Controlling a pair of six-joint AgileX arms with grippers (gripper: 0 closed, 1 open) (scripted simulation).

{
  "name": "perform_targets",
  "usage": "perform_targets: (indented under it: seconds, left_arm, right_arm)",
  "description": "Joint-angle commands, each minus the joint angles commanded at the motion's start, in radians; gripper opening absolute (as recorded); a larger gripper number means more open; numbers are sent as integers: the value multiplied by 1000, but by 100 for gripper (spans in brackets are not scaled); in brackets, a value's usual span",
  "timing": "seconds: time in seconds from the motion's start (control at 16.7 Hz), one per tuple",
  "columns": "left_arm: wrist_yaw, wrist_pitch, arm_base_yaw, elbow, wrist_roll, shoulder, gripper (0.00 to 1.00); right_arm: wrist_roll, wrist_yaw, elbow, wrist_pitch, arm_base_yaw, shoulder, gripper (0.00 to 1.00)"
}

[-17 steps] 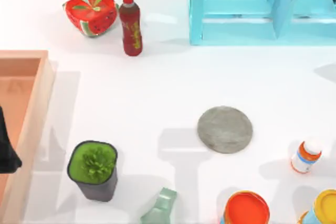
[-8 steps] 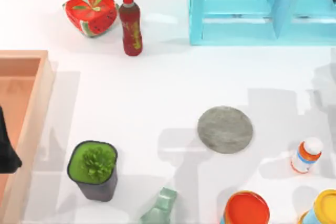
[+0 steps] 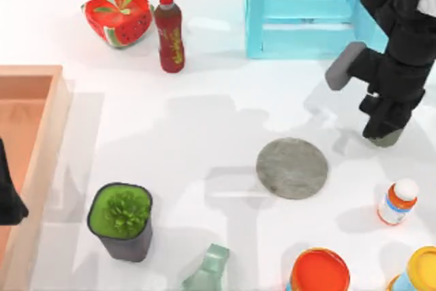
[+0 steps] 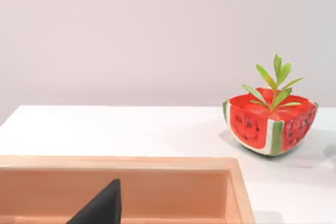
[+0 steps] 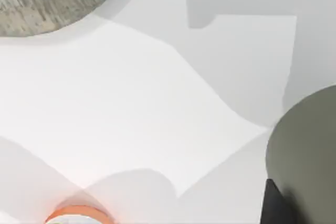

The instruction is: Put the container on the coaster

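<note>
One arm works: right pincer (image 3: 385, 129) sits low at the bench's (image 3: 204, 114) right side, over the cup (image 3: 388, 139), w/ a finger beside its wall in the wrist view, gripping it; fingers are clamped on it; cup is held right of the coaster (image 3: 292, 167), near but apart; left arm parked at left edge over the wooden tray (image 3: 41, 100); no writing legible on the pill bottle (image 3: 396, 202) or red bottle (image 3: 169, 31).
</note>
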Motion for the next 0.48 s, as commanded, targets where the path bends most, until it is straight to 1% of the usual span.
perform_targets:
  seconds: [0.3,0.48]
  left_arm:
    - [0,0,0,0,0,0,100]
    - [0,0,0,0,0,0,100]
  right_arm:
    - [604,-7,136,-109,177,82,0]
    - [907,-11,212,-148,248,103,0]
